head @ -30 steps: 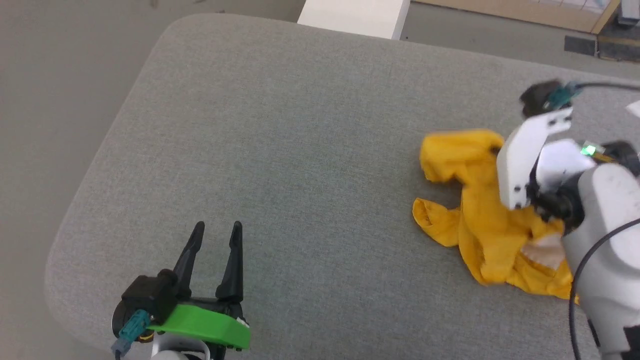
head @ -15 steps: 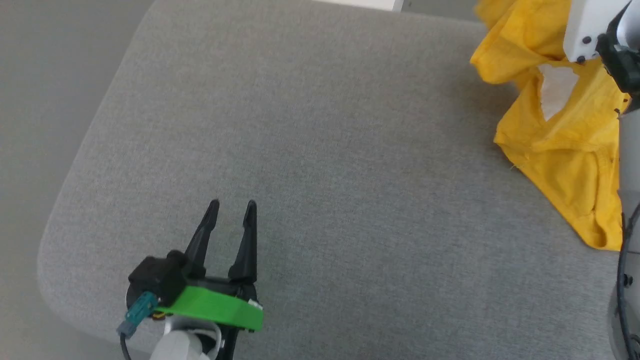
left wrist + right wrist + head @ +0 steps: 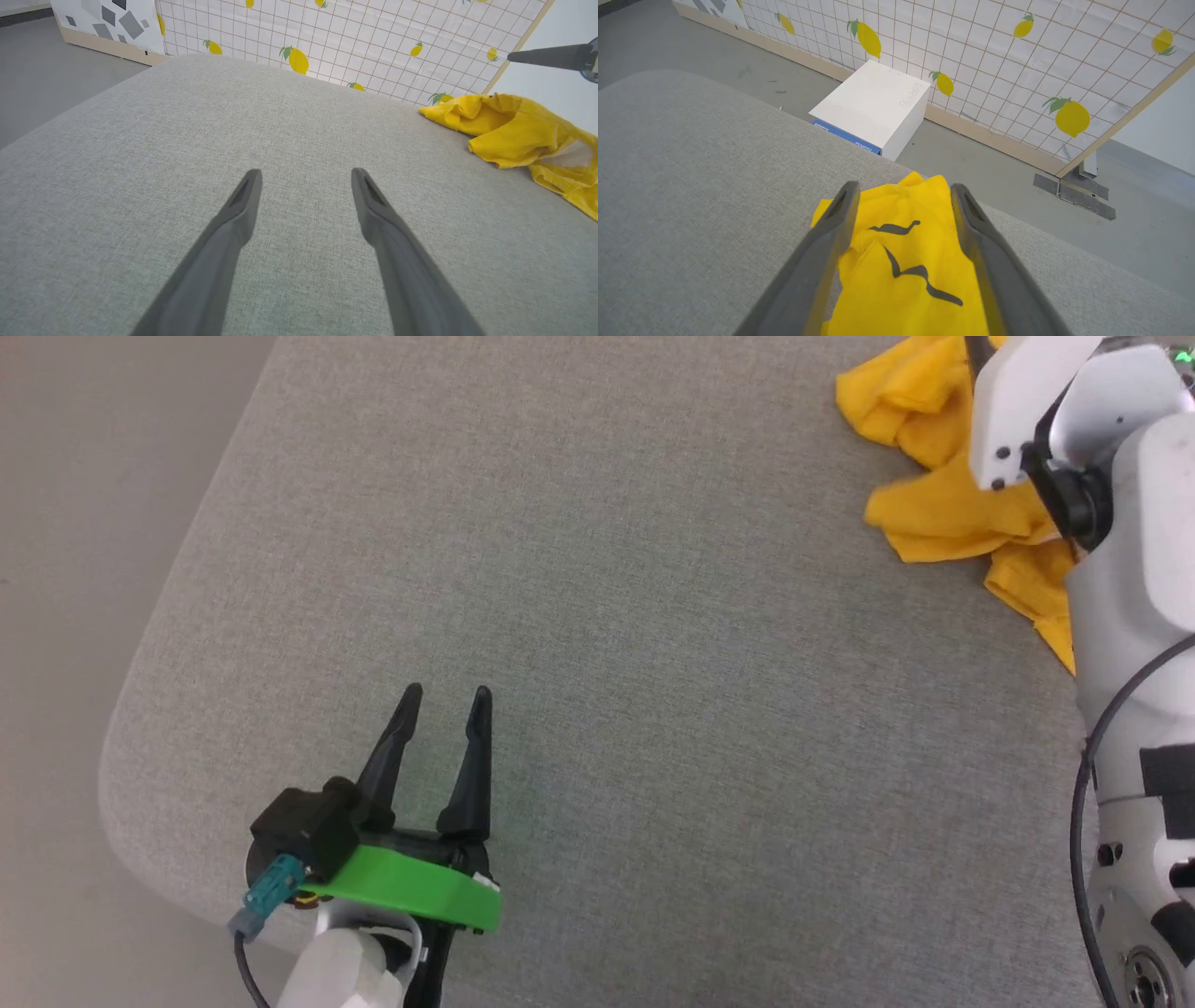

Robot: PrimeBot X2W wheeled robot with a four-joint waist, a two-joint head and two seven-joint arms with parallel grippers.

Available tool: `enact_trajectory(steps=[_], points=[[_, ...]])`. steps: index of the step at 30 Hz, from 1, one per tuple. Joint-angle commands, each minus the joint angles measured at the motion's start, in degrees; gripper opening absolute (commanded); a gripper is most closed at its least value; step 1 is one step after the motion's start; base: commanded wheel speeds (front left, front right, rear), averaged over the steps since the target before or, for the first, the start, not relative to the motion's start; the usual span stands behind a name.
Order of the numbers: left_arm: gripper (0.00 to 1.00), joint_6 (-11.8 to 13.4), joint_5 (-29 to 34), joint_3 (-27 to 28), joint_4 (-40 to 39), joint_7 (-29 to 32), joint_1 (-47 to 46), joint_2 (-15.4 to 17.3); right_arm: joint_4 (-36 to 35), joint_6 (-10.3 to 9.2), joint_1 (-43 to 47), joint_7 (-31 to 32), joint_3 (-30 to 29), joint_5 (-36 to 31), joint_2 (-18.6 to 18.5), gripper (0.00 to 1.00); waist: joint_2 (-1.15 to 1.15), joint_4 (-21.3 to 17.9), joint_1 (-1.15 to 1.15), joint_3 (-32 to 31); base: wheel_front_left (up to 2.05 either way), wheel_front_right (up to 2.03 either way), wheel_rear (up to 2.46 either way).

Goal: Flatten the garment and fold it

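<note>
Head view: garment (image 3: pixel 934 509) lay crumpled near far right edge of bench (image 3: pixel 607 616) | left claw (image 3: pixel 446 695) hung open over bare bench, well apart | right claw (image 3: pixel 903 189) stood spread over the heap, gripping nothing | next grab should take one hem corner, single layer

- A table (image 3: pixel 597 616) with a padded top covered in grey woven fabric, its corners rounded.
- A yellow shirt (image 3: pixel 934 509) lies crumpled on the fabric toward the table's far right side, close to the edge, two dark wavy stripes showing.
</note>
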Motion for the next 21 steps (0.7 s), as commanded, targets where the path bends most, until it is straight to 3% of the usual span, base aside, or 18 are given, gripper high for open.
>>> enact_trajectory(steps=[1, 6, 10, 14, 21], points=[[1.00, -0.4, 0.5, 0.3, -0.1, -0.2, -0.2, -0.3, 0.4, -0.08, -0.8, -1.2, 0.3, 0.5, 0.2, 1.00, 0.00, -1.6, -0.01, -1.9, 0.00, 0.00, 0.00], [1.00, -0.4, 2.5, 2.3, -0.8, -0.2, 2.0, -0.3, -1.0, -0.08, 2.1, -6.4, 1.0, 4.7, 0.9, 1.00, 0.00, -4.5, -0.01, -6.1, 0.00, 0.00, 0.00], [1.00, -0.4, 3.9, 3.8, -1.9, -0.2, 4.6, -0.1, -6.2, -0.08, 8.6, -10.8, 3.3, 7.9, 0.4, 1.00, 0.00, -7.0, -0.01, -9.7, 0.00, 0.00, 0.00], [1.00, -0.4, 4.9, 4.7, -3.1, -0.2, 7.4, 0.2, -16.1, -0.08, 19.1, -14.4, 3.2, 9.8, -0.3, 1.00, 0.00, -9.1, -0.01, -12.6, 0.00, 0.00, 0.00], [1.00, -0.4, 6.0, 5.2, -4.9, -0.2, 11.5, 0.8, -37.0, -0.08, 40.4, -18.4, -1.2, 9.4, 2.2, 1.00, 0.00, -12.4, -0.01, -16.1, 0.00, 0.00, 0.00]])
